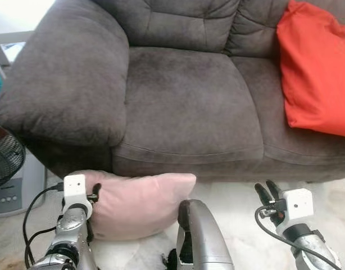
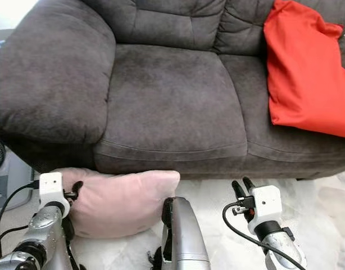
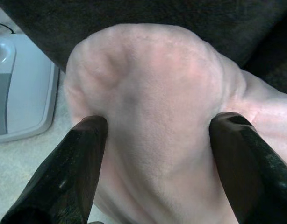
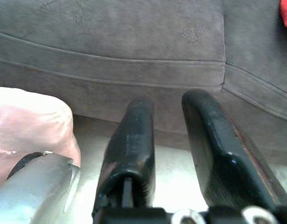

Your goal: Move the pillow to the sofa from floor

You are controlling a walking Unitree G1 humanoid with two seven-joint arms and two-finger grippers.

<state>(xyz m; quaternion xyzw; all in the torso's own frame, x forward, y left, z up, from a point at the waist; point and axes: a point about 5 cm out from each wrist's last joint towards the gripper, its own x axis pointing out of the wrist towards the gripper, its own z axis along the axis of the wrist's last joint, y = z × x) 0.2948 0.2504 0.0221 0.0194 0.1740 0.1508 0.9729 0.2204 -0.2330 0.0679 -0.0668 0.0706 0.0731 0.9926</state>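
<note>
A pale pink pillow (image 1: 141, 203) lies on the floor against the front of the dark grey sofa (image 1: 184, 101). My left gripper (image 1: 95, 194) is at the pillow's left end. In the left wrist view its two black fingers (image 3: 85, 154) press into either side of that end of the pillow (image 3: 157, 93), which bulges out past them. My right gripper (image 1: 268, 191) hovers above the floor to the right of the pillow, apart from it. Its fingers (image 4: 132, 135) sit close together with nothing between them and point at the sofa's front.
A red cushion (image 1: 316, 73) leans in the sofa's right corner. A black fan (image 1: 4, 154) and a grey-white appliance base (image 1: 12, 194) stand left of the sofa arm. A silver part of my body (image 1: 201, 236) rises just right of the pillow. The floor is pale marble.
</note>
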